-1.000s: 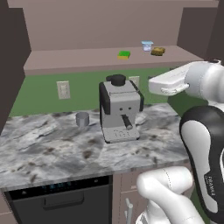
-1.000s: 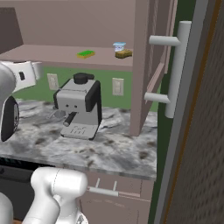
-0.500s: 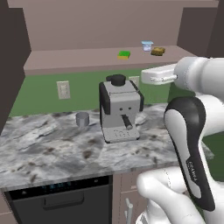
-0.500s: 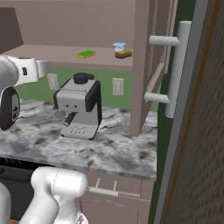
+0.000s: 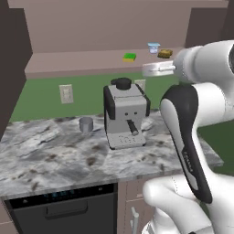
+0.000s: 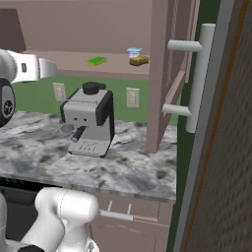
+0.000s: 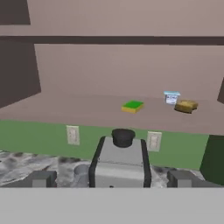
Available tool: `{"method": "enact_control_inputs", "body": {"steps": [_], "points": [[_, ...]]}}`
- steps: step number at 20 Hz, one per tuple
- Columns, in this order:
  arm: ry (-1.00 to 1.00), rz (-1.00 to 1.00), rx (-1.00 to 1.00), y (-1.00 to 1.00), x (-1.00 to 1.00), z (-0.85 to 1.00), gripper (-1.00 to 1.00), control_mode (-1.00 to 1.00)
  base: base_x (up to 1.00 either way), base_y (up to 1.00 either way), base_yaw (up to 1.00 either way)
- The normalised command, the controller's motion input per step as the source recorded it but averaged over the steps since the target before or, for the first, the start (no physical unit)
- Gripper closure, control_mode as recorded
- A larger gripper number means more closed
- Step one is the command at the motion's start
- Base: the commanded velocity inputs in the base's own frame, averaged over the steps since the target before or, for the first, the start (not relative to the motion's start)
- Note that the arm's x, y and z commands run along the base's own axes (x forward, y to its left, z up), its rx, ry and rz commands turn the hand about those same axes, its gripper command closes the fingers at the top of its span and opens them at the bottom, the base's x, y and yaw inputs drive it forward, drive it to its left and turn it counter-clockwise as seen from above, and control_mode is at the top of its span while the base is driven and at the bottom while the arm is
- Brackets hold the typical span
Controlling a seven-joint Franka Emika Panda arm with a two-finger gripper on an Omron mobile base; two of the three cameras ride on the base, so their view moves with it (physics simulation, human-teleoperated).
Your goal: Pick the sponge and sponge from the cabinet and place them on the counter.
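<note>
Fingers (image 7: 43,178) spread wide at the bottom of my hand view, holding nothing, coffee machine (image 5: 124,112) right below, green sponge (image 7: 132,106) and tan sponge (image 7: 186,106) on cabinet (image 7: 87,109) shelf, upper right, white cup (image 7: 171,97) between them, arm reaching level above the counter (image 5: 55,151).

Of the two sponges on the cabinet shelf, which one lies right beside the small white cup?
The tan-brown sponge: it lies right next to the white cup. The green sponge lies apart, alone on the shelf.

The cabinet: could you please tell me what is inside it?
On the cabinet shelf: a green sponge, a small white cup and a tan sponge. Nothing looks hidden.
</note>
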Motion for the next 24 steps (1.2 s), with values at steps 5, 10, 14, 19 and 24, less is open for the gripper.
{"method": "enact_control_inputs", "body": {"steps": [5,10,14,19,24], "points": [[0.13,-0.12,-0.04,-0.07,0.03,0.06,-1.0,-1.0,0.0,0.0,0.0],[0.13,-0.11,0.0,-0.07,0.04,0.08,-1.0,-1.0,0.0,0.0,0.0],[0.11,-0.1,0.0,-0.07,0.12,0.01,-1.0,-1.0,0.0,0.0,0.0],[0.12,-0.1,0.0,-0.11,0.09,0.0,-1.0,-1.0,0.0,0.0,0.0],[0.06,-0.07,0.03,-0.09,0.15,0.0,-1.0,-1.0,0.0,0.0,0.0]]}}
